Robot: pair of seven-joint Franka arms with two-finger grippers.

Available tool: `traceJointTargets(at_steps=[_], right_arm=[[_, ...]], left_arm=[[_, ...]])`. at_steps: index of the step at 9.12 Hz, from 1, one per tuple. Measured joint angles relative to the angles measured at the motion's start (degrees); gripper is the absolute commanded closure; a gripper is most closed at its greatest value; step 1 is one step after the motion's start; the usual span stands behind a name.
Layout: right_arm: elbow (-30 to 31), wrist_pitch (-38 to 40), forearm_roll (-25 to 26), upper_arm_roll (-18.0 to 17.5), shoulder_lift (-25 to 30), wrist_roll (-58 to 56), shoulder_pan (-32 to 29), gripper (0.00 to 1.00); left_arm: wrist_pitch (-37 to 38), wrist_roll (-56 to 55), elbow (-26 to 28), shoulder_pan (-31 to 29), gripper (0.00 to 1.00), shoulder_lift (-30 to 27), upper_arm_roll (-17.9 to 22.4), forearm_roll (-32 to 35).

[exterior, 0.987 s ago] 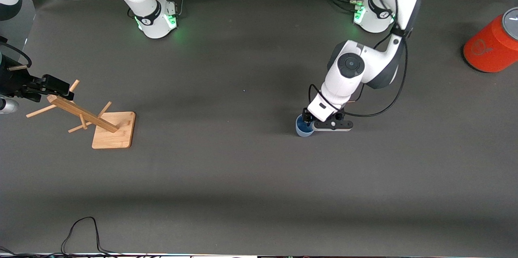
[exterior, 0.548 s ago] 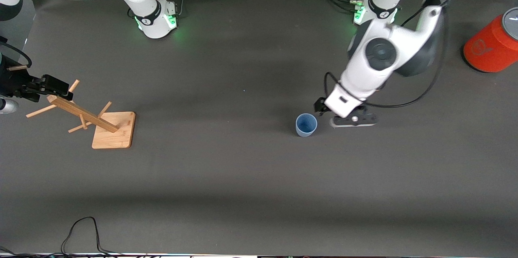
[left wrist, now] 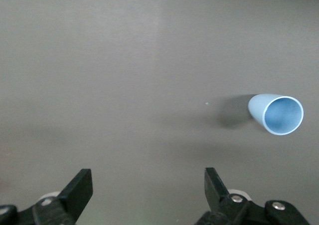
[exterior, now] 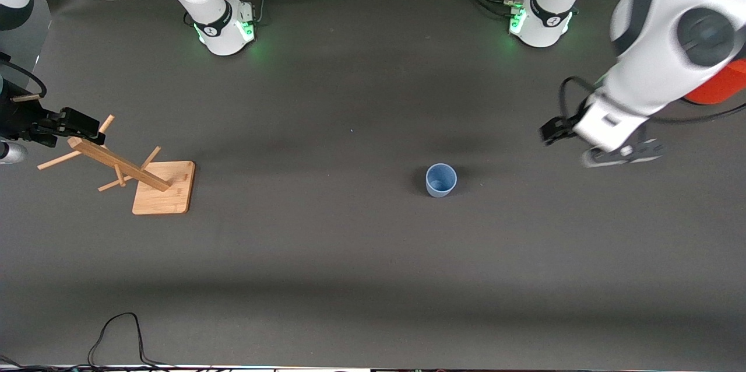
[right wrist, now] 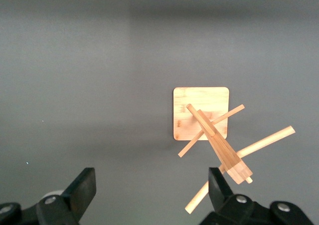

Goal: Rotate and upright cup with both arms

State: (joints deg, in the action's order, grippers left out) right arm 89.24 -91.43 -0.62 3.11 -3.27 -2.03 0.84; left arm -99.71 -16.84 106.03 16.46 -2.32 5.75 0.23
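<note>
The pale-blue cup (exterior: 441, 179) stands upright on the dark table, its mouth up, and nothing touches it. It also shows in the left wrist view (left wrist: 276, 114). My left gripper (exterior: 553, 130) is open and empty, raised over bare table between the cup and the left arm's end; in its wrist view the left gripper (left wrist: 146, 177) is wide open with only mat between its fingers. My right gripper (exterior: 78, 125) is open and empty, held still over the wooden rack; its own view shows the right gripper (right wrist: 152, 177) wide open.
A wooden peg rack (exterior: 154, 182) on a square base stands near the right arm's end, also in the right wrist view (right wrist: 209, 130). An orange-red cylinder (exterior: 720, 87) stands at the left arm's end, partly hidden by the left arm. A black cable (exterior: 116, 331) lies near the front edge.
My left gripper let go of the cup, rose and swung away toward the left arm's end. The cup stays upright in place. The right arm has not moved.
</note>
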Motion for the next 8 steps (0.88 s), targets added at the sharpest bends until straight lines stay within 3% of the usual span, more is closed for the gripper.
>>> traceJointTargets(at_steps=[4,8], right_arm=[[0.0,0.0,0.0,0.0,0.0,0.0,0.0,0.0],[0.0,0.0,0.0,0.0,0.0,0.0,0.0,0.0]], left_arm=[[6.5,11.4,0.4,-12.7,0.0,-5.2,-1.7,0.5],[7.8,12.9,0.3,-13.1,0.0,-6.9,-2.2,1.4]])
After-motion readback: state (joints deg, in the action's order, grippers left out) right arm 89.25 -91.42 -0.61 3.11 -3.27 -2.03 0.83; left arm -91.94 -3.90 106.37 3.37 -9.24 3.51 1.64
